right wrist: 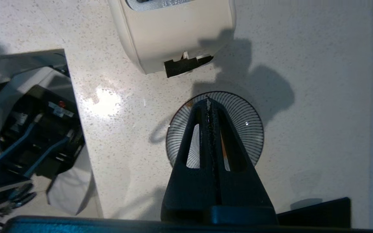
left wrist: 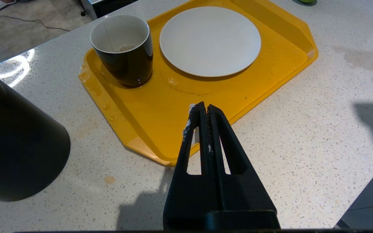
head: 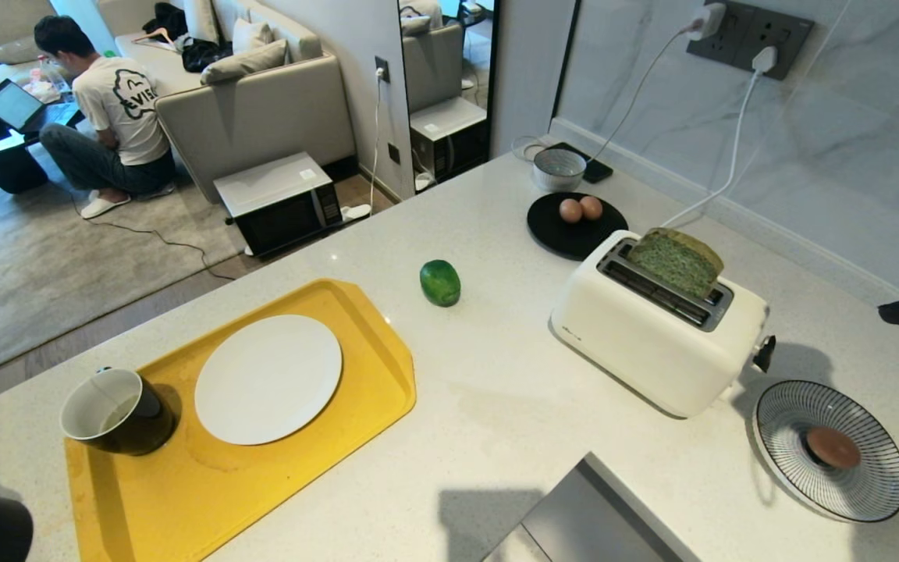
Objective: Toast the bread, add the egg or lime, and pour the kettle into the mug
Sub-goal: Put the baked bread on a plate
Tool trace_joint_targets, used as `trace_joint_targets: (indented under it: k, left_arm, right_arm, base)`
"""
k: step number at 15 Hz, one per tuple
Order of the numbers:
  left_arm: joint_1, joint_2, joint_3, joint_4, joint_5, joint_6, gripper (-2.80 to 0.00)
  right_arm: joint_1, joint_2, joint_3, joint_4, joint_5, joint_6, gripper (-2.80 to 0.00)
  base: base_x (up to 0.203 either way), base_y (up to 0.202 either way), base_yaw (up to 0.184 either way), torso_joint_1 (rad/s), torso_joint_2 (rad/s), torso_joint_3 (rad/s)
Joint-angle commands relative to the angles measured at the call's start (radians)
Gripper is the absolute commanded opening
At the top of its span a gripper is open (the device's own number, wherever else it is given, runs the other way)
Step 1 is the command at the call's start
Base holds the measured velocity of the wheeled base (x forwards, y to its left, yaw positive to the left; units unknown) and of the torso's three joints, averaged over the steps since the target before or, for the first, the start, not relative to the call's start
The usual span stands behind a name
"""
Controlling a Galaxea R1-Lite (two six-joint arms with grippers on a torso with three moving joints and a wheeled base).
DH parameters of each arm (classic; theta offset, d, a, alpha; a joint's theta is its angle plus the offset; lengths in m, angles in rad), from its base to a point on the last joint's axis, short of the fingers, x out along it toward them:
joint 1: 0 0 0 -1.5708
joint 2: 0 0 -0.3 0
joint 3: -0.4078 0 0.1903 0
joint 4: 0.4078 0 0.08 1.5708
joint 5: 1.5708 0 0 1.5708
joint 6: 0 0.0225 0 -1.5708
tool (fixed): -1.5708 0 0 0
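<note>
The bread (head: 677, 261) stands upright in the toaster (head: 656, 328) slot—at about twelve o'clock from the right gripper (right wrist: 208, 103), pinched closed and empty over the striped plate (right wrist: 249, 121)—the nearer arm.

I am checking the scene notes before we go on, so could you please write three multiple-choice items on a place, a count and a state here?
1. Where does the bread stand?
A. on the white plate
B. in a toaster slot
C. on the tray

2. How many eggs lie on the black plate?
A. two
B. three
C. none

3. How is the right tool?
A. shut on an egg
B. wide open
C. shut and empty

Answers:
1 B, the slice sticks up from the toaster.
2 A, a pair lies side by side.
3 C, its fingers meet above the striped dish, holding nothing.
</note>
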Motion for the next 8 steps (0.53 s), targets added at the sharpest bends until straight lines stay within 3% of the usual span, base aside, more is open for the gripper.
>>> trace_joint_targets:
  k: [1,5,8]
  left_arm:
    - [0.000,0.001,0.000,-0.001,0.000,0.000,-2.80]
    - [0.000,0.001,0.000,-0.001,0.000,0.000,-2.80]
    - [0.000,0.001,-0.001,-0.001,0.000,0.000,-2.80]
  right_arm:
    - [-0.004,0.012,-0.018,0.006,0.004,-0.040,0.00]
    - [0.008,0.098,-0.125,0.010,0.009,-0.034,0.00]
    - [0.062,0.187,-0.223,0.010,0.011,-0.006,0.00]
  base:
    - [0.000,0.000,0.000,0.000,0.00,0.000]
    - [0.000,0.000,0.000,0.000,0.00,0.000]
    - [0.000,0.000,0.000,0.000,0.00,0.000]
